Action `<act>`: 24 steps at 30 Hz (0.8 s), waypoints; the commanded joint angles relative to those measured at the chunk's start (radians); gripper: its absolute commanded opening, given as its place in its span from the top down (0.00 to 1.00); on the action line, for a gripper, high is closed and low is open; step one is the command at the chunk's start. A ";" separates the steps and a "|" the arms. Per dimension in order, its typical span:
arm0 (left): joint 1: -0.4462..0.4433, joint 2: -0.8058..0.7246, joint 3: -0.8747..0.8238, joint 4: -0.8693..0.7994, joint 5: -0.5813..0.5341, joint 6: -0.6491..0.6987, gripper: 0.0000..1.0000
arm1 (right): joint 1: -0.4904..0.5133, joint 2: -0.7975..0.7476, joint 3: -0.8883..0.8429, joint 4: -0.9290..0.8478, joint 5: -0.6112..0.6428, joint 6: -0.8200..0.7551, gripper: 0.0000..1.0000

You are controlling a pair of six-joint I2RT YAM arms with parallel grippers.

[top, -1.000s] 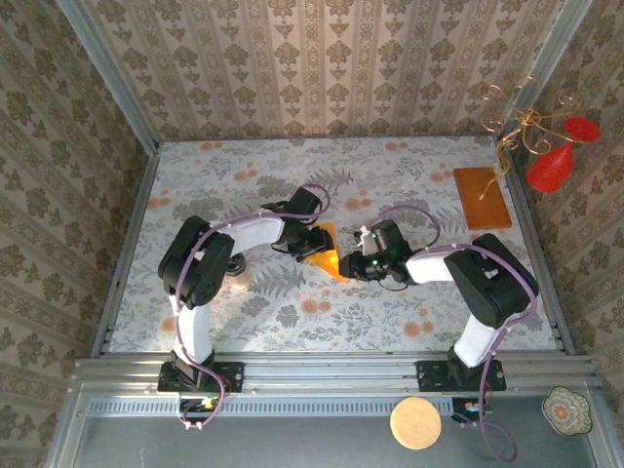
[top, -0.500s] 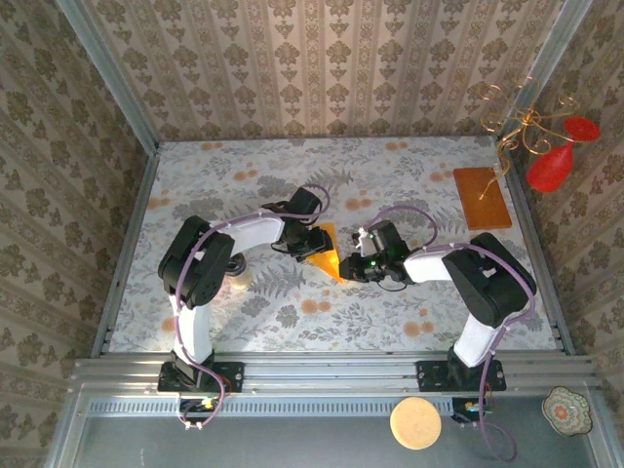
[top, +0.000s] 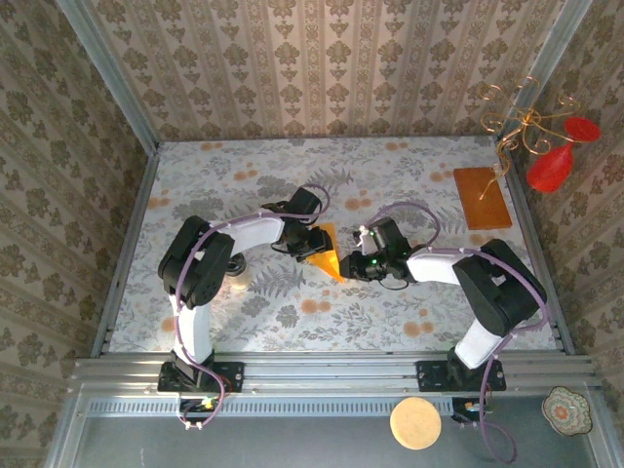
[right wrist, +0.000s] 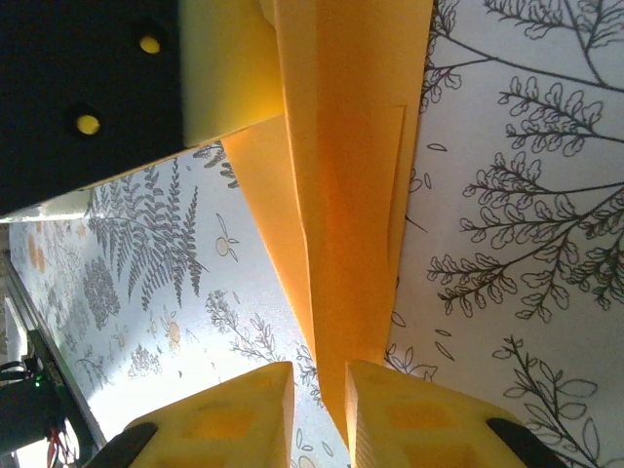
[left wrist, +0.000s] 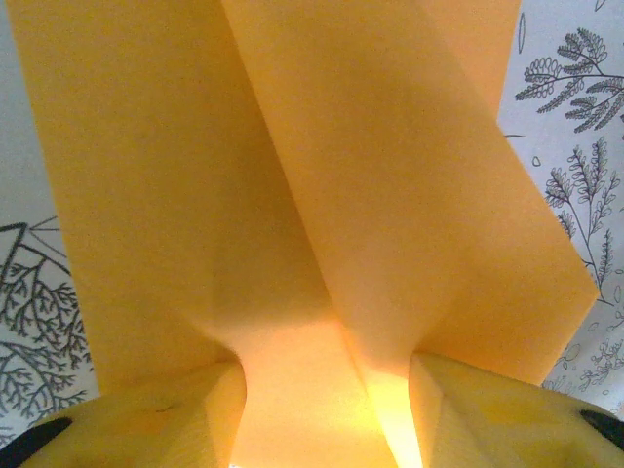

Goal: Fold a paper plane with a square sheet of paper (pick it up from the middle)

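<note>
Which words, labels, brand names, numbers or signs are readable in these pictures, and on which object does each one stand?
There is no readable text in any view.
orange-yellow paper: plain, no print.
brown board: no label to be seen.
table cover: only fern and flower patterns, no letters.
round disc: plain as far as can be told; too small to be sure.

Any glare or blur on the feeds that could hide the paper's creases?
Left wrist: paper in soft focus, glowing bright at the bottom, creases shaded but readable. Right wrist: paper sharp, table washed out at lower left. Top external: paper small, no glare on it.
</note>
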 commanded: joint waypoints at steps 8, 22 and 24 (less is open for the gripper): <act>0.002 0.058 -0.028 -0.110 -0.038 0.005 0.49 | 0.023 0.031 0.032 -0.039 -0.024 0.000 0.80; 0.005 0.055 -0.037 -0.111 -0.039 0.001 0.53 | 0.030 0.080 0.039 -0.062 0.000 -0.006 0.86; 0.007 0.055 -0.037 -0.111 -0.038 0.002 0.53 | 0.030 0.063 0.040 -0.069 0.011 -0.008 0.84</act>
